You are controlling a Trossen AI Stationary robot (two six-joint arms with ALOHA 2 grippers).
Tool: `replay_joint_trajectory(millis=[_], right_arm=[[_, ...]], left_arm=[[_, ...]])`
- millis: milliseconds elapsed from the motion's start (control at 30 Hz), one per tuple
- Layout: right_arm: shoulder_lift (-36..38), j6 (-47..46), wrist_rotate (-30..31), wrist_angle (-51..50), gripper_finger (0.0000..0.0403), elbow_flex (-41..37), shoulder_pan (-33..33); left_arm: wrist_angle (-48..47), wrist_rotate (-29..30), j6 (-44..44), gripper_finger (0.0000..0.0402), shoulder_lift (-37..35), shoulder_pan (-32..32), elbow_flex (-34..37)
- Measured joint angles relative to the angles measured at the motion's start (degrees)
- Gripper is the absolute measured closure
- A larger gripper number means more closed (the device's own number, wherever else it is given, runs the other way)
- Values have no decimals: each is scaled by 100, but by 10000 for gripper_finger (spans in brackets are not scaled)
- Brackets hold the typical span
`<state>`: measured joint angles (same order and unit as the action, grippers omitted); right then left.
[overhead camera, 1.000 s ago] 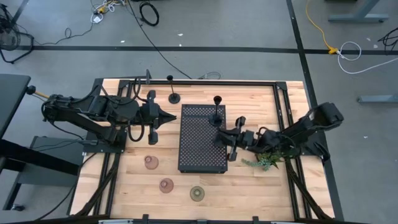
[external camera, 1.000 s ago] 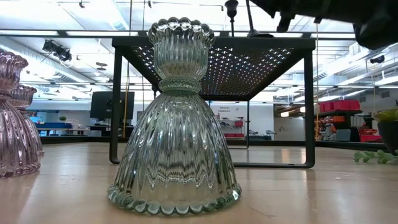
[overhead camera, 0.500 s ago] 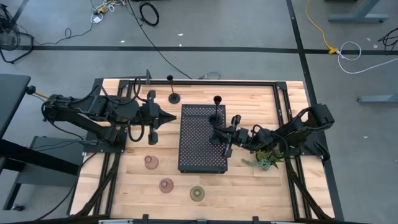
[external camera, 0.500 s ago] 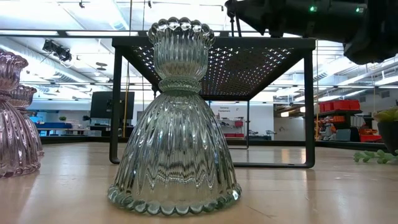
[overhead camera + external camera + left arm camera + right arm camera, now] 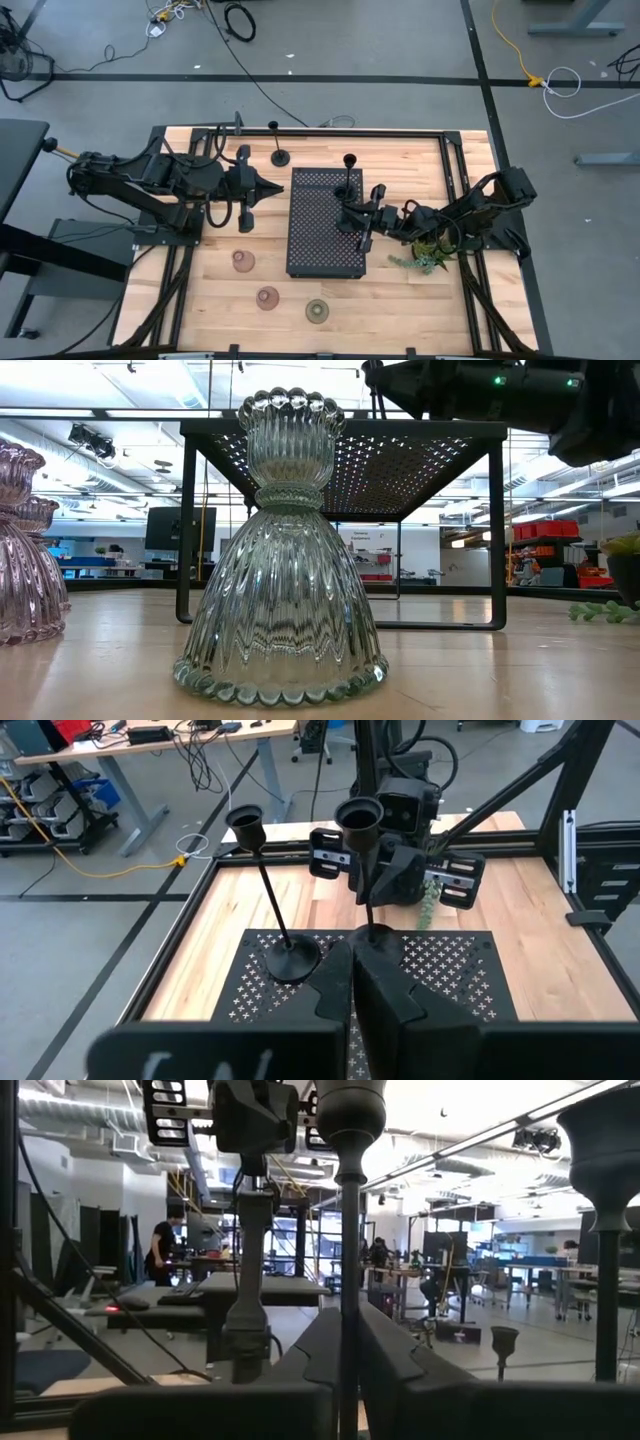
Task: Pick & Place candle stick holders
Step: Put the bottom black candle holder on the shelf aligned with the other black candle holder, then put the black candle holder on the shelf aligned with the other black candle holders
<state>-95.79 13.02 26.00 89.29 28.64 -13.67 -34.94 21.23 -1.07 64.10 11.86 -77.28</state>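
- Lettering (image 5: 215, 1065) in white on the dark block close to the left wrist camera, too blurred to read.
- Black holder on the tray (image 5: 347, 182): upright, long axis vertical, cup end up, round base flat near the right rear part of the black perforated tray (image 5: 320, 245).
- Same holder in the right wrist view as a thin vertical stem (image 5: 348, 1230) topped by a rounded cup.
- Second black holder (image 5: 280, 152): also upright, on the bare table (image 5: 200, 290) just behind the tray's left rear corner.
- Third black holder (image 5: 238, 123): upright over the tray at the right gripper's fingers, just in front of the other holder there.
- Two pinkish glass cups (image 5: 243, 261) (image 5: 267, 297) and a green glass cup (image 5: 318, 312) in a slanting row on the table in front of the tray's left side, apart from one another.
- From table height, green one (image 5: 280, 560) ribbed, bell-shaped, mouth up.
- Right gripper (image 5: 348, 207): arm stretched low and nearly level from the table's right edge over the plant sprig (image 5: 425, 258), reaching left across the tray's right edge to the stem of the holder there.
- Cannot tell whether its jaws clamp the stem or merely stand at it.
- Left gripper (image 5: 278, 188): arm extended level from the left, tip pointing right at the tray's left edge, jaws pressed together on nothing.
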Motion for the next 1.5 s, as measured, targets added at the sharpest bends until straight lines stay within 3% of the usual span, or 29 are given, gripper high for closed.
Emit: replay_joint_trajectory(millis=[667, 1133, 1400, 1500], right_arm=[[2, 95, 20, -150, 362, -2, 4], [126, 251, 440, -148, 301, -4, -150], [553, 920, 1518, -202, 276, -7, -628], [794, 1157, 1764, -203, 270, -7, -849]], left_arm=[[2, -2, -10, 385, 0, 0, -2], [-54, 0, -6, 385, 0, 0, -2], [-192, 66, 25, 385, 2, -9, -4], [-738, 546, -20, 385, 2, -9, -4]])
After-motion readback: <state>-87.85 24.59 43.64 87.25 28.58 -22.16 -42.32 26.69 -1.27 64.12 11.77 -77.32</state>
